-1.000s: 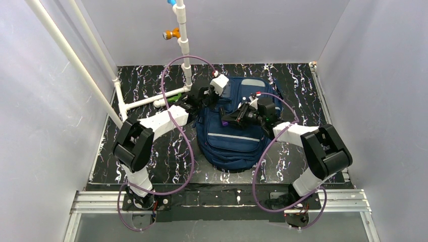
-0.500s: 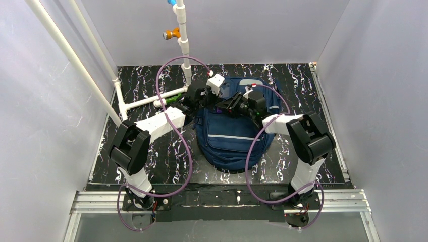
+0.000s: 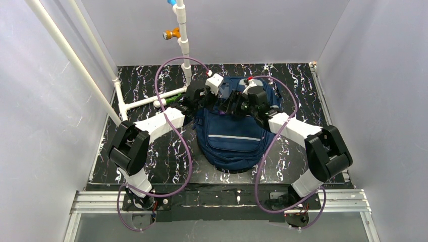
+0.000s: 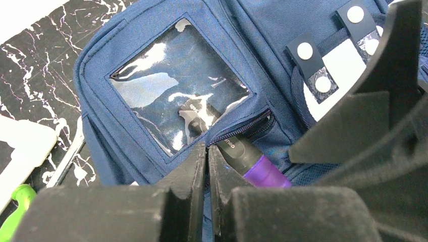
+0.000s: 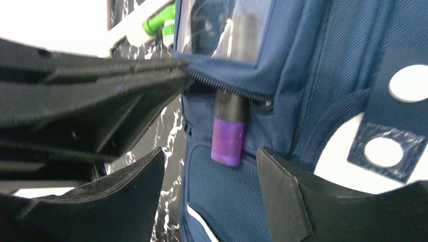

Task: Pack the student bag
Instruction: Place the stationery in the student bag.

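— How much is judged done?
— Little can be confirmed. The bag (image 3: 234, 138) is laid flat on the bench (image 3: 141, 80), under both sets of jaws. A marker (image 5: 228, 136) is seen part-way through the zip mouth of the windowed pocket (image 4: 176, 96), with its purple end left outside. Pushing it home and zipping up are judged outstanding.
— And the jaws?
— The left gripper (image 4: 207, 166) is clenched on the bag at the pocket lip, just beside the marker. The right gripper (image 5: 211, 151) is released, and the purple end is framed between its jaws, untouched.
— Room for moving?
— Little is left between the grippers: the left fingers (image 5: 126, 80) are crowded just beside the right jaws. A white pipe (image 3: 151, 99) is stood near, outboard of the left jaws. Beyond both, bare bench is shown up to the wall.
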Robot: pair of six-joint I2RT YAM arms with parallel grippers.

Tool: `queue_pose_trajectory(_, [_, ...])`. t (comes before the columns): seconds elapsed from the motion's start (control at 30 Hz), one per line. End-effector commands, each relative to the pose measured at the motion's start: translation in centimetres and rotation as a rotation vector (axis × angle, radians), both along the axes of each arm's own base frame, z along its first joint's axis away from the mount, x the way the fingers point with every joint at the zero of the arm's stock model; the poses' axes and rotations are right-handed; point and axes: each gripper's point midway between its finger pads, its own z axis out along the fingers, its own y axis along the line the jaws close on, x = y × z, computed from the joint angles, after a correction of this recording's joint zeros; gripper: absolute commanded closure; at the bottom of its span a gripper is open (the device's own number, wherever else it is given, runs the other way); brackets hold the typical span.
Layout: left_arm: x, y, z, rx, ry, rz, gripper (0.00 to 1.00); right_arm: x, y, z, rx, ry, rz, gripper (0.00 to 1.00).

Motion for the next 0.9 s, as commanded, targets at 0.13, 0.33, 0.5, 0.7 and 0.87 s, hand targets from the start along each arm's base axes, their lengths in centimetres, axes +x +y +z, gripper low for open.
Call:
queue_pose_trajectory(0.13, [-0.6,-0.3,3.6,-0.069,-0.048,-0.012,1.0,-2.1,0.1,-0.1,-0.124,-0.07,0.053,0.7])
queue_pose_trajectory(0.33, [-0.8,-0.4,3.5,-0.079,-0.035,-0.016,1.0,-1.4,0.3,-1.5,-0.132,-0.068,0.042,0.88])
queue_pose_trajectory(0.5, [-1.0,-0.4,3.4,-0.078,-0.031,-0.021,1.0,-0.7,0.9,-1.1,-0.114,-0.089,0.043,0.92])
queue_pose_trajectory(0.7, [-1.2,-0.7,3.3,-0.092,-0.015,-0.028,1.0,1.8,2.1,-0.2,-0.067,-0.164,0.006,0.94])
queue_pose_trajectory(0.87, [-1.4,-0.8,3.0,-0.103,0.002,-0.028,1.0,5.0,2.8,1.7,-0.028,-0.284,-0.063,0.96])
